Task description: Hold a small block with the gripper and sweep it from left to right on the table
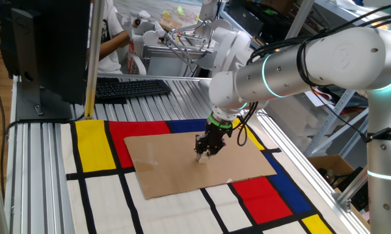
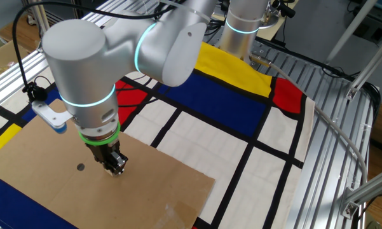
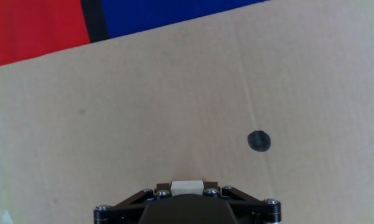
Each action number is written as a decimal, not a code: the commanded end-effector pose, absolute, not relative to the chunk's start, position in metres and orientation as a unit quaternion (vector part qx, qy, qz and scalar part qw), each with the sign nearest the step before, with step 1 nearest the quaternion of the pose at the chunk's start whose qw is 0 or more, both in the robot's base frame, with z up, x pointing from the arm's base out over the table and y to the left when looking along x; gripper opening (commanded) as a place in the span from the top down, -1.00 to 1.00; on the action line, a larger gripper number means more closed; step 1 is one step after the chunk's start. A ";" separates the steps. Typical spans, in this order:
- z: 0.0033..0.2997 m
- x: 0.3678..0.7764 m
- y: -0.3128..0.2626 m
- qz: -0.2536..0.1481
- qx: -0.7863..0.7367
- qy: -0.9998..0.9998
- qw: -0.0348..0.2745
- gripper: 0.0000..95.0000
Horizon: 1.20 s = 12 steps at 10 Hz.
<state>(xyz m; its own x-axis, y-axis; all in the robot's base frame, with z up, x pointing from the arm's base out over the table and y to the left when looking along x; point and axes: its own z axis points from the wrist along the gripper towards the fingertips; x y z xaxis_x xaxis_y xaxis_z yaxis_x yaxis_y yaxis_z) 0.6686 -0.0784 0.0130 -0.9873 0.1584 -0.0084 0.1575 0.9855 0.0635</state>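
Observation:
My gripper (image 1: 203, 155), a black two-fingered claw with a green ring, points down at the brown cardboard sheet (image 1: 175, 170) on the table mat. It is shut on the small block (image 3: 187, 185), a pale beige cube that shows between the jaws at the bottom of the hand view. In one fixed view the block (image 1: 201, 158) peeks out at the fingertips, touching or just above the cardboard. In the other fixed view the gripper (image 2: 117, 166) stands right of the dark dot, and the block is hidden by the fingers.
A dark dot mark (image 3: 259, 141) lies on the cardboard, also seen in the other fixed view (image 2: 81, 167). The mat (image 1: 94, 146) has red, yellow, blue and white rectangles. A keyboard (image 1: 130, 88) and a monitor (image 1: 42, 45) stand at the back. A person (image 1: 110, 39) sits behind.

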 end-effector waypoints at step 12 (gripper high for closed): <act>0.014 0.667 -0.078 0.020 0.087 0.996 0.008 1.00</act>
